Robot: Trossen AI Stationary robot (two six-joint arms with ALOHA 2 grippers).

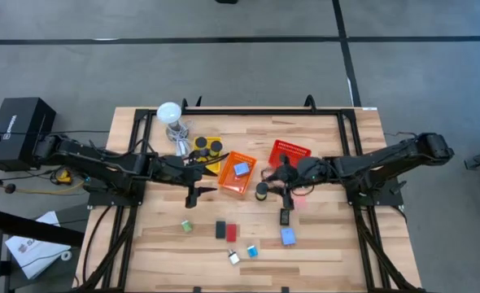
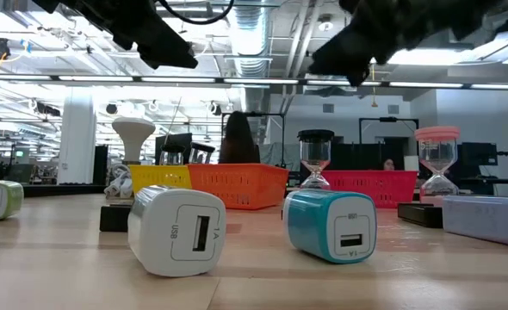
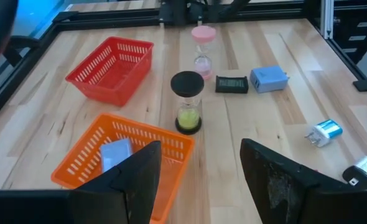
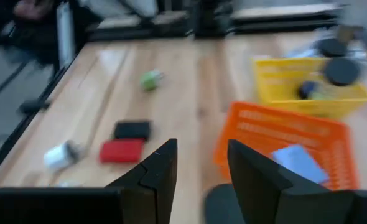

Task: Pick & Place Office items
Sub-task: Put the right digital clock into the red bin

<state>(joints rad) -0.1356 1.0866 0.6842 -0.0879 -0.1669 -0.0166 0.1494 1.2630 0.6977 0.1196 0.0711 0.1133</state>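
Your left hand point(image 3: 199, 177) hangs released beside the orange basket point(image 1: 237, 173), your right hand point(image 4: 202, 171) spread empty above a black-capped hourglass point(image 3: 187, 102) on the desk point(image 1: 321, 236) between baskets: move on past it, leaving it standing.

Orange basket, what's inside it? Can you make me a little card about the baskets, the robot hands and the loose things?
Orange basket: one light-blue block inside
Yellow basket: black-capped hourglasses inside
Red basket: nothing seen inside
Left hand: open, empty, over the orange basket's edge
Right hand: open, by the black-topped hourglass
Loose on table: red rectangle, black rectangle, green cube
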